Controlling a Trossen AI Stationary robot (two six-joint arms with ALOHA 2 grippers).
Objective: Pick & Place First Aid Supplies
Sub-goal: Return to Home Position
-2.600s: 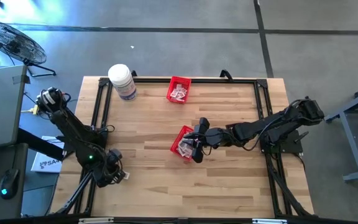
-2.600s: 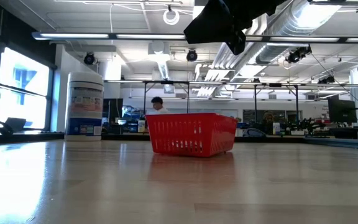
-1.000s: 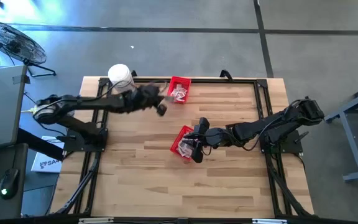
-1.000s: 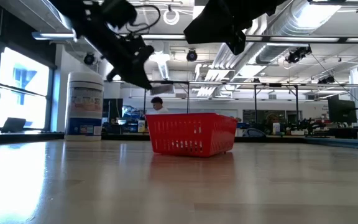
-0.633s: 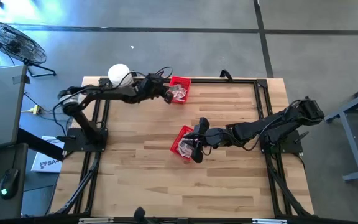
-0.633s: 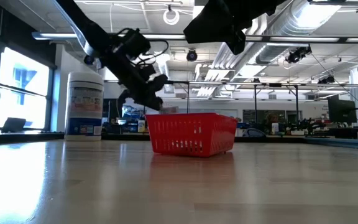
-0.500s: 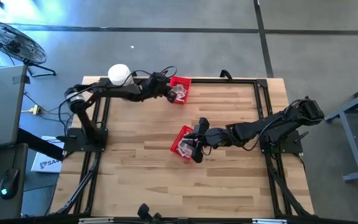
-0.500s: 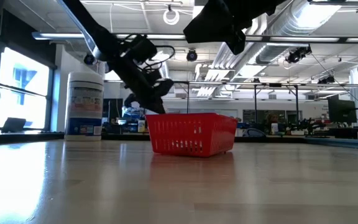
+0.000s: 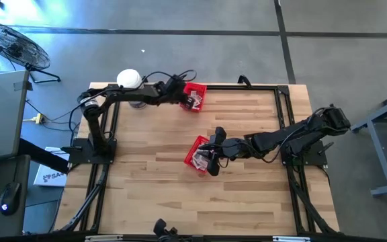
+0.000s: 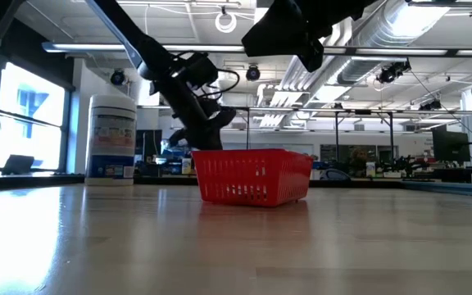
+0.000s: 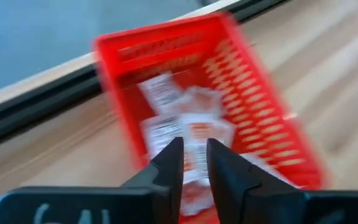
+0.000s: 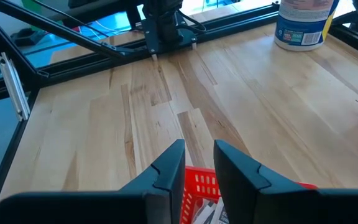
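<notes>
Red far basket (image 11: 160, 45) | chg: L gripper (image 11: 194, 144) swung out from near-L corner, now over it, fingers (image 11: 168, 163) a slit apart, empty | pkts (image 11: 161, 91) lie inside | R gripper (image 12: 199, 149) unmoved over near basket (image 9: 193, 153), same slit | prob. homing not yet done, both arms out.

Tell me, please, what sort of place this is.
Probably a robotics laboratory: a dark left robot arm and right arm work at a black-framed pale wooden table, silver ceiling ducts run overhead, benches with monitors stand behind.
</notes>
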